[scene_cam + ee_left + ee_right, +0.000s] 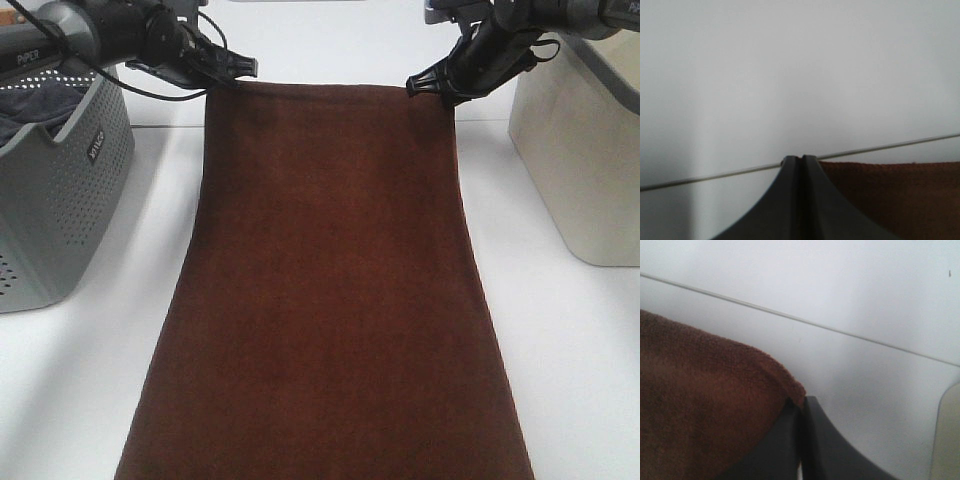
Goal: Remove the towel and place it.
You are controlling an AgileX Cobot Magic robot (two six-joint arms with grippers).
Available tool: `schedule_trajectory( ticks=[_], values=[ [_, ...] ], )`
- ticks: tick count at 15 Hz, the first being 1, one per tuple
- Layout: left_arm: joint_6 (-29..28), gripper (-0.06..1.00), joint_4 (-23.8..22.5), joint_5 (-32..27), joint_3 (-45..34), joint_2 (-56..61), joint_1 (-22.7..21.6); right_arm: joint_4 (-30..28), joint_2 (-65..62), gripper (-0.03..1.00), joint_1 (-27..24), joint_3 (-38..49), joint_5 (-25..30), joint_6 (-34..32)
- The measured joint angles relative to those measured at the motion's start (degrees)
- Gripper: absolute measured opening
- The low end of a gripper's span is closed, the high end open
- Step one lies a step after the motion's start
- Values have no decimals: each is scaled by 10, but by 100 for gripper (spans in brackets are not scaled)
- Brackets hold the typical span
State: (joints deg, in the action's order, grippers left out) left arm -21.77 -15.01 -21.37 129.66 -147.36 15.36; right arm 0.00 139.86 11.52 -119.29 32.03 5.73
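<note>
The towel [330, 290], a long dark brown velvety cloth, hangs with its far end held above the white table [570, 360] between the grey perforated basket [60, 190] and a beige bin [585, 150], its far corners pinched by the left gripper [235, 72] and right gripper [425, 85] (jaws pressed together), its near end cut off.

Two arms in glossy black and grey casings, left arm [95, 30] with faint white lettering near its base and loose black cables looping alongside, right arm [540, 25] likewise cabled, each ending in a black gripper with smooth, curved, tapering matte fingers [800, 200].
</note>
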Motion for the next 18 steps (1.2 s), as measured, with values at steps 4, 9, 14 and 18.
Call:
schedule_trajectory(
  ticks=[4, 9, 14, 18],
  values=[
    [-1, 0, -12, 73, 0, -4, -2, -26, 1, 0, 0, 0, -62, 2],
    [-1, 0, -36, 147, 0, -29, -2, -33, 17, 0, -1, 0, -118, 2],
    [-1, 11, -37, 182, 0, -48, -2, -34, 42, 28, -1, 0, -155, 2],
    [-1, 60, -37, 186, 0, -48, -2, -23, 42, 50, -1, 0, -163, 2]
  ],
)
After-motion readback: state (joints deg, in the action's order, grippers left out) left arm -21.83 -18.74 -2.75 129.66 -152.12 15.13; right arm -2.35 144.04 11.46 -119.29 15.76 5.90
